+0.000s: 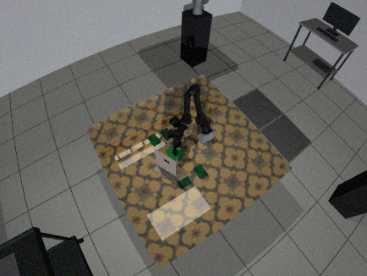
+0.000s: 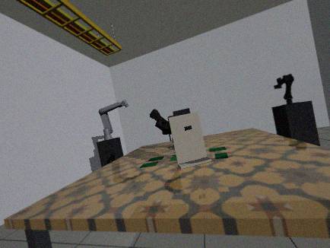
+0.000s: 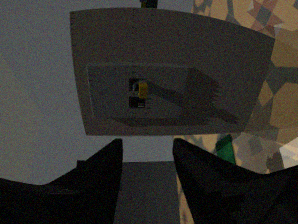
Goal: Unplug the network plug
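Observation:
The pale upright panel (image 1: 171,167) (image 2: 190,144) (image 3: 125,40) stands on the patterned table. The wrist view faces its shaded side, with a raised plate and small dark openings. A small yellow piece, apparently part of the plug (image 3: 143,90), sits at those openings; its body and thin tab are too dark to make out. My gripper (image 3: 148,145) is partly open with nothing between the fingers. Its tips appear below the plug in the wrist view; contact cannot be told. A bright green patch (image 1: 171,153) lies by the panel under the gripper; it may be the marked square.
Dark green patches (image 1: 200,171) (image 1: 184,182) (image 1: 154,140) lie around the panel; one green patch (image 3: 226,150) shows in the wrist view. The arm's grey base (image 1: 206,136) stands beside the panel. Light strips and a bright rectangle (image 1: 179,212) show on the table.

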{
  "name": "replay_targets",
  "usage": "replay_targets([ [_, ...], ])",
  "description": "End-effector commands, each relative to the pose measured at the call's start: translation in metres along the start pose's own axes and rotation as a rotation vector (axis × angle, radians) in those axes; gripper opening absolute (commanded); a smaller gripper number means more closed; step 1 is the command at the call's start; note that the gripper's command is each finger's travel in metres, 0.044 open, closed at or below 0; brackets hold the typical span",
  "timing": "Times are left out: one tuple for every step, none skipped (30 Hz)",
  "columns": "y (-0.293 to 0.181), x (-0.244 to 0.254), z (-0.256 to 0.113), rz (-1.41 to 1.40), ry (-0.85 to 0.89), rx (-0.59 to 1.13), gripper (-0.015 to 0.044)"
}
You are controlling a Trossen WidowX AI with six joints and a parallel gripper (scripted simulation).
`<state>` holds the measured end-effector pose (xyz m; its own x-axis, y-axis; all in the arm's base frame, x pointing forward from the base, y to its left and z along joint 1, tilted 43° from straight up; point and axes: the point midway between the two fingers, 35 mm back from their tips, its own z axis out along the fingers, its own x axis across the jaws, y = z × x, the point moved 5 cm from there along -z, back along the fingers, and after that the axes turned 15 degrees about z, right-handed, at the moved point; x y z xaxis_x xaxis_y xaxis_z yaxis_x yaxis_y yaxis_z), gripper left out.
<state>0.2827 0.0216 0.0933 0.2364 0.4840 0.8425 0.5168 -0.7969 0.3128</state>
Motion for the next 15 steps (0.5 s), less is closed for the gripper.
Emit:
replay_targets([
  [0.003,0.003,0.012,-0.002,0.006,-0.003,0.0156],
  [0.004,0.003,0.015,-0.002,0.006,-0.003,0.0156],
  [0.004,0.003,0.017,-0.002,0.006,-0.003,0.0156],
  [0.005,0.003,0.02,-0.002,0.006,-0.003,0.0156],
  [0.005,0.003,0.023,-0.002,0.007,-0.003,0.0156],
  [0.005,0.002,0.025,-0.002,0.007,-0.003,0.0156],
  [0.006,0.002,0.027,-0.002,0.007,-0.003,0.0156],
  [0.006,0.002,0.027,-0.002,0.007,-0.003,0.0156],
  [0.006,0.002,0.028,-0.002,0.007,-0.003,0.0156],
  [0.006,0.002,0.028,-0.002,0.007,-0.003,0.0156],
  [0.006,0.003,0.029,-0.002,0.007,-0.003,0.0156],
  [0.007,0.003,0.03,-0.002,0.007,-0.003,0.0156],
  [0.007,0.003,0.032,-0.002,0.007,-0.003,0.0156],
  [0.008,0.003,0.033,-0.002,0.007,-0.003,0.0156],
  [0.008,0.004,0.034,-0.002,0.007,-0.003,0.0156],
])
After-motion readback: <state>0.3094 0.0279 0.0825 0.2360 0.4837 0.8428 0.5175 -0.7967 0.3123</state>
